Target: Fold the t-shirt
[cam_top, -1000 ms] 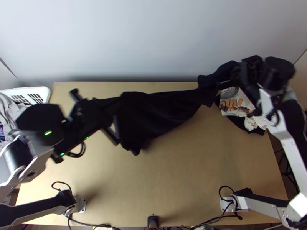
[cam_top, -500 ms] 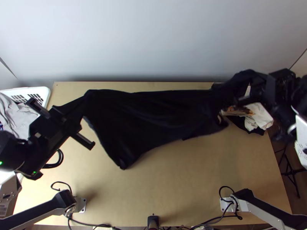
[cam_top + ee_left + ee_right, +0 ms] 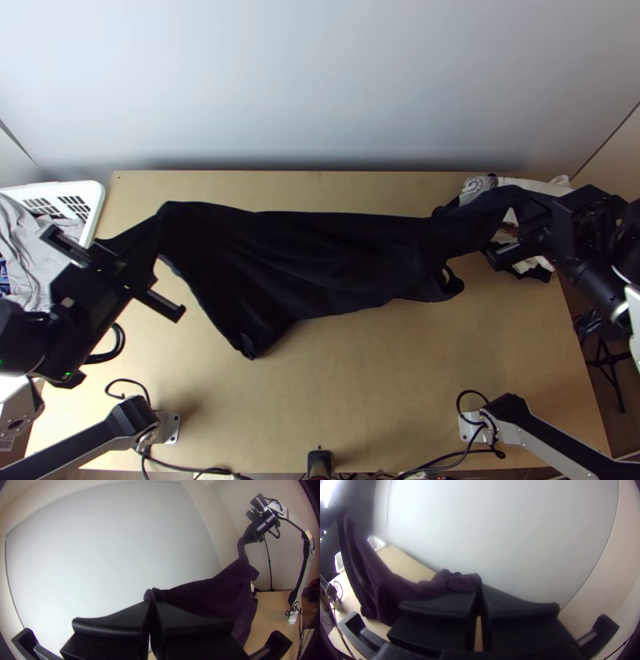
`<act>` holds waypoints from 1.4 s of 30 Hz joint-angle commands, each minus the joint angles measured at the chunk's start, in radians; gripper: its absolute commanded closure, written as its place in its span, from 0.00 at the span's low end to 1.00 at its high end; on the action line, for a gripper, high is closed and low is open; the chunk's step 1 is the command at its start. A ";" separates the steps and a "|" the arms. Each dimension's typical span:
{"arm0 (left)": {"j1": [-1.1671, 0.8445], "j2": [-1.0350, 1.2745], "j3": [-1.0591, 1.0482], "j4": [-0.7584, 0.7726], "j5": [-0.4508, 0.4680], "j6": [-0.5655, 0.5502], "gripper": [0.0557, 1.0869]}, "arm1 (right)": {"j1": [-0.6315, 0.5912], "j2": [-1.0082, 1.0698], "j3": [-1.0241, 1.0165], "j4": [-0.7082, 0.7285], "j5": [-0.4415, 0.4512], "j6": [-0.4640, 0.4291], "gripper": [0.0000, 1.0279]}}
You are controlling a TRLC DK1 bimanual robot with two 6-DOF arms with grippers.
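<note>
Stretched between the two grippers, the black t-shirt (image 3: 320,260) hangs over the table, its lower part drooping toward the near side. My left gripper (image 3: 132,256) is at the left in the top view, above the table's left edge. In the left wrist view, my left gripper (image 3: 152,603) is shut on a bunched edge of the t-shirt (image 3: 213,600). My right gripper (image 3: 532,216) holds the opposite end over the back right. In the right wrist view, my right gripper (image 3: 480,590) is shut on a gathered part of the t-shirt (image 3: 400,590).
A white basket (image 3: 94,196) with grey cloth stands at the left edge. White and dark clothes (image 3: 480,188) lie at the table's back right, partly beneath the right gripper. Bare wood of the table (image 3: 360,384) stretches along the near side.
Both grippers have moved apart, left one leftward and right one rightward, then slightly toward the near side. The t-shirt between them has drawn out wider and its lower corner has shifted left and nearer.
</note>
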 commanded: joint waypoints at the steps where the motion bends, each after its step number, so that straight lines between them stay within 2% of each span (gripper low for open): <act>1: 0.005 -0.018 0.048 0.014 -0.001 0.004 0.97 | 0.015 -0.026 0.042 -0.001 0.000 -0.014 0.97; 12: 0.003 -0.007 0.223 0.032 0.005 0.027 0.97 | 0.013 -0.029 0.248 0.005 0.002 -0.030 0.97; 23: 0.003 0.013 0.346 0.024 0.024 0.027 0.97 | 0.013 -0.104 0.260 0.003 0.000 -0.060 0.97; 27: 0.003 -0.003 0.375 -0.051 0.041 0.008 0.97 | 0.013 -0.133 0.260 -0.014 0.000 -0.067 0.97; 34: 0.013 -0.052 0.396 -0.243 0.041 -0.091 0.97 | 0.013 -0.190 0.206 -0.077 -0.006 -0.060 0.97; 42: 0.019 -0.072 0.206 -0.244 0.061 -0.220 0.97 | 0.018 -0.178 0.080 -0.078 -0.072 0.040 0.97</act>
